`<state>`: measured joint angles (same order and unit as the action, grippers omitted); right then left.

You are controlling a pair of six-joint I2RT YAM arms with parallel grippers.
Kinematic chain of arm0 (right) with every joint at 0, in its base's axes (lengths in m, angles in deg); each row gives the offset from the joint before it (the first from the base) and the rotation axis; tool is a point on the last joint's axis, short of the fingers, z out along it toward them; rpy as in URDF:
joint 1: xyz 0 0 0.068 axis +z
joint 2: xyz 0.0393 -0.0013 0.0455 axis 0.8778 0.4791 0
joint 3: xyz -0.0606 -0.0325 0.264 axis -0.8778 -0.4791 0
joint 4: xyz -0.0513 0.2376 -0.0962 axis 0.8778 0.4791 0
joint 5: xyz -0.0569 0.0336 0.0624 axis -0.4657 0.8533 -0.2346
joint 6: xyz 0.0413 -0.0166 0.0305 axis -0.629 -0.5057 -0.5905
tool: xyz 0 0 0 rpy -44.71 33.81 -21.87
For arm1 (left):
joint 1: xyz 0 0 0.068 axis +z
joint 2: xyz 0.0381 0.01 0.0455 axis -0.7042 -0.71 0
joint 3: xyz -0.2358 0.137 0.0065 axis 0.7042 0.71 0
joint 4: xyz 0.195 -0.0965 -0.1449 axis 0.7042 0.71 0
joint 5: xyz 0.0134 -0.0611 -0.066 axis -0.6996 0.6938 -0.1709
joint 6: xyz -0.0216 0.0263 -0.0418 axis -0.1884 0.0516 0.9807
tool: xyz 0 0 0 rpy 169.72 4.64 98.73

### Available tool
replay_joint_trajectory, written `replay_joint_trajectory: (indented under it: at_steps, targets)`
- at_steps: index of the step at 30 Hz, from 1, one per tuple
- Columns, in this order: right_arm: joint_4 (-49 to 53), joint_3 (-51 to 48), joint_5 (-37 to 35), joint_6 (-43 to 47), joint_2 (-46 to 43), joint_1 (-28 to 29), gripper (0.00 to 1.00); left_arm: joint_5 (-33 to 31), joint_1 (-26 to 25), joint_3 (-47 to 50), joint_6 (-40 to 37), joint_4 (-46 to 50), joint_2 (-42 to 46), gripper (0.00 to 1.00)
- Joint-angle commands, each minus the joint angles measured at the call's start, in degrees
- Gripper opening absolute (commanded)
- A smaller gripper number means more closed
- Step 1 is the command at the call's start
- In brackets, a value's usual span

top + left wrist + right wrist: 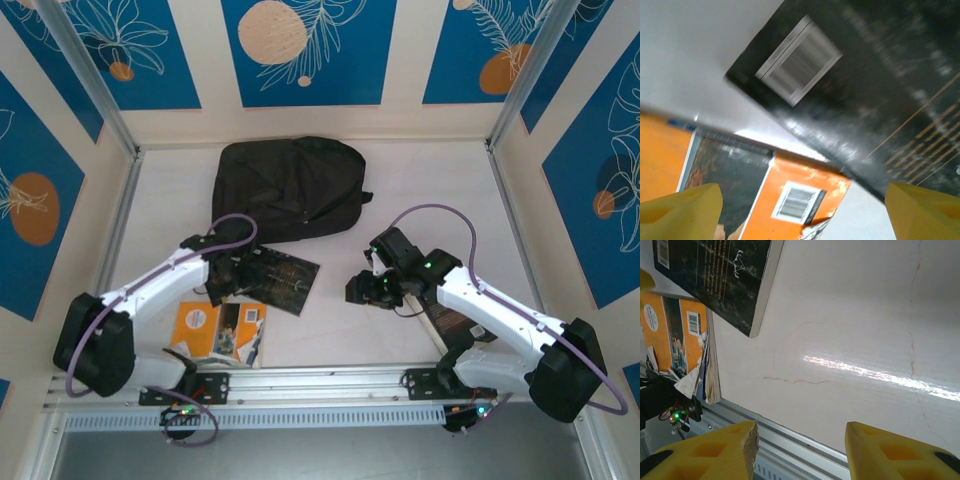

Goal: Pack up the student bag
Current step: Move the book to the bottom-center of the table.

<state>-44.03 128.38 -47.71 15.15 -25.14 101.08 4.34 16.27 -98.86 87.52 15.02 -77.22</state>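
Three books near the arms, orange paperback book (218, 330) nearest, flat dark book with gold print (280, 280) just beyond, left gripper (226, 280) wide open over its corner, right gripper (363, 290) open, empty, above white table (420, 190), large black soft fabric backpack (290, 185) lying farthest, mid-table.

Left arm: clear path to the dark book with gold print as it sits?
Probably yes. The left gripper is open right over the dark book, and nothing lies on it. The orange book sits close by, which may crowd one finger.
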Motion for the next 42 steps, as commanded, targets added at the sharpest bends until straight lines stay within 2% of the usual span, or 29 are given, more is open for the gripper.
replay_joint_trajectory:
  at_steps: [1, 5, 10, 12, 15, 23, 26, 31, 33, 37, 42]
  targets:
    - [0.0, 0.5, -0.1, -0.2, -0.4, 0.3, 0.50, -4.5, 0.9, -6.9, -8.1, -0.5, -4.1, 0.85]
    - [0.5, 0.1, -0.2, -0.4, -1.5, 0.3, 0.50, -6.7, 1.7, -12.2, -15.2, -0.6, -11.4, 0.85]
    - [0.9, 0.0, 0.5, -0.1, -1.9, 0.2, 0.50, -3.9, 2.4, -16.6, -20.9, -0.9, -23.2, 0.85]
    - [0.9, -0.2, 0.9, -0.1, -1.9, 0.2, 0.50, -2.9, 2.7, -17.1, -21.6, -1.3, -25.4, 0.85]
    - [1.2, -0.8, 1.2, -0.3, -2.5, 0.2, 0.50, -0.4, 2.7, -16.5, -22.9, -2.8, -25.9, 0.84]
    - [1.6, -3.0, 1.2, -1.0, -5.0, 0.2, 0.50, -0.5, 3.7, -16.3, -27.7, -1.5, -22.3, 0.85]
    - [0.3, -3.7, 2.6, -1.1, -5.4, 0.2, 0.50, -1.6, 5.5, -16.8, -29.2, 0.0, -22.4, 0.87]
    - [-0.1, -4.1, 3.0, -1.2, -5.7, 0.3, 0.50, 1.3, 10.0, -15.1, -29.6, -1.3, -22.1, 0.89]
    - [-0.3, -4.5, 3.1, -1.5, -5.9, 0.3, 0.51, 4.4, 10.6, -14.4, -29.9, -2.6, -22.4, 0.89]
    - [-0.9, -5.3, 3.3, -2.0, -6.0, 0.3, 0.51, 14.5, 10.0, -12.6, -28.7, -7.2, -22.7, 0.89]
    - [-1.0, -5.5, 3.1, -2.0, -6.5, 0.1, 0.51, 18.8, 6.9, -11.1, -26.0, -10.1, -22.3, 0.89]
